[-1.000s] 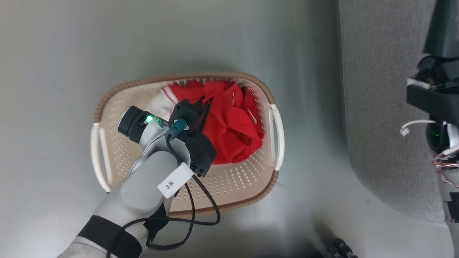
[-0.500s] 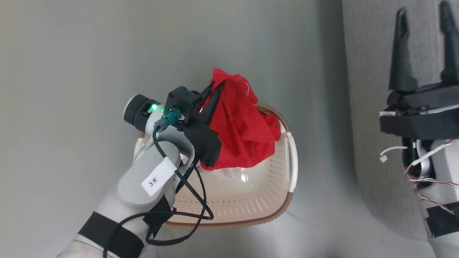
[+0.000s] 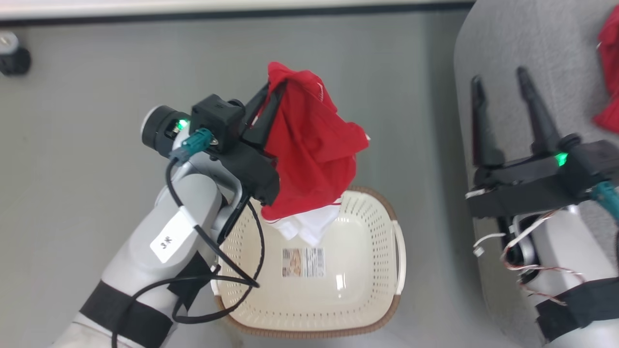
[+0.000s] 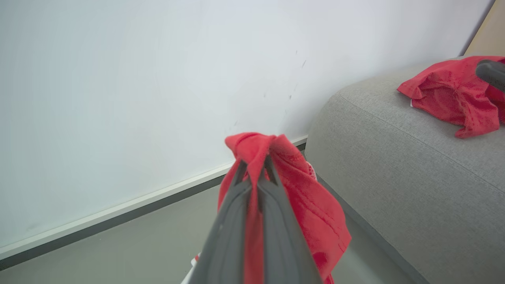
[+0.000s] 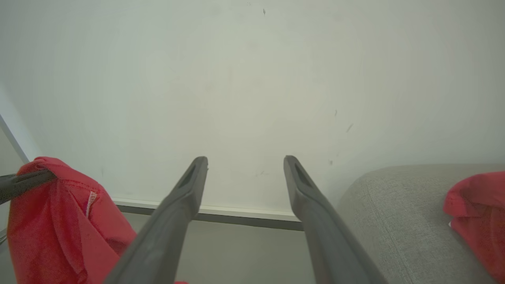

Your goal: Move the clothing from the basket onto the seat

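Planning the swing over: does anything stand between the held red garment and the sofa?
Yes: the open right hand hangs over the near edge of the sofa, beside the red garment gripped by the left hand.

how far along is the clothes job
Done: one red garment lies on the seat. In hand: the left gripper is shut on a second garment, hanging above the basket. Left: carry it to the seat and let go. The basket shows bare inside, bar a label; the right gripper is open, empty.

Raised left gripper (image 3: 273, 92), fingers tight together; right gripper (image 3: 499, 76), fingers wide apart.
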Robot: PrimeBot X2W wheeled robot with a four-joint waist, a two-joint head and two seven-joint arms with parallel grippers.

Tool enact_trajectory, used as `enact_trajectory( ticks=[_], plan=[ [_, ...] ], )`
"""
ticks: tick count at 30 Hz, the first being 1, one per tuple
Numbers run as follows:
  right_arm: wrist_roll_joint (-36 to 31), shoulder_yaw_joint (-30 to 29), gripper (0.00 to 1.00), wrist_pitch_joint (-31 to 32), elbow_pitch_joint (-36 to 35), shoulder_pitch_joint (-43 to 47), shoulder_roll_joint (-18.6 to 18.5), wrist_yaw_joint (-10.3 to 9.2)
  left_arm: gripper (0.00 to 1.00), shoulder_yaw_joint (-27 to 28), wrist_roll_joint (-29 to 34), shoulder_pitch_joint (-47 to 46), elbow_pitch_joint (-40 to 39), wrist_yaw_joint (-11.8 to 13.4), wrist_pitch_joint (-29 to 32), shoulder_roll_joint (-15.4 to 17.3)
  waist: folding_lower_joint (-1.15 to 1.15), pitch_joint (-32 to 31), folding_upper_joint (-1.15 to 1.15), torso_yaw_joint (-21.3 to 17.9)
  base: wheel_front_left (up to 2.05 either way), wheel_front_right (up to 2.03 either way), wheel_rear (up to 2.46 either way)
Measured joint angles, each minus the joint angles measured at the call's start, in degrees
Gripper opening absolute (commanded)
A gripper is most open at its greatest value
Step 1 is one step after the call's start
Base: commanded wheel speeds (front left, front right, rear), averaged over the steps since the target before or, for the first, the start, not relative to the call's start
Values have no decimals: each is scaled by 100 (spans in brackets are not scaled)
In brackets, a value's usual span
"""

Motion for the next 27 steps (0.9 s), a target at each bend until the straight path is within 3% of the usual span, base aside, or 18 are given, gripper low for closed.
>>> enact_trajectory(
  ticks=[11, 21, 27],
  plan=[
    [-1, 455, 100, 0, 714, 99, 269, 321, 0, 186, -87, -33, -182, -56, -1, 122, 1, -899, 0, -1, 0, 0, 0],
    [-13, 1138, 100, 1, 1601, 127, 528, 600, 0, 94, -137, -126, 116, -105, -1, -74, 1, -1786, 0, -57, 0, 0, 0],
    [-20, 1475, 100, 1, 2026, 144, 591, 670, 0, -111, -192, -54, 276, -156, 1, -221, 1, -2269, 0, -60, 0, 0, 0]
  ],
)
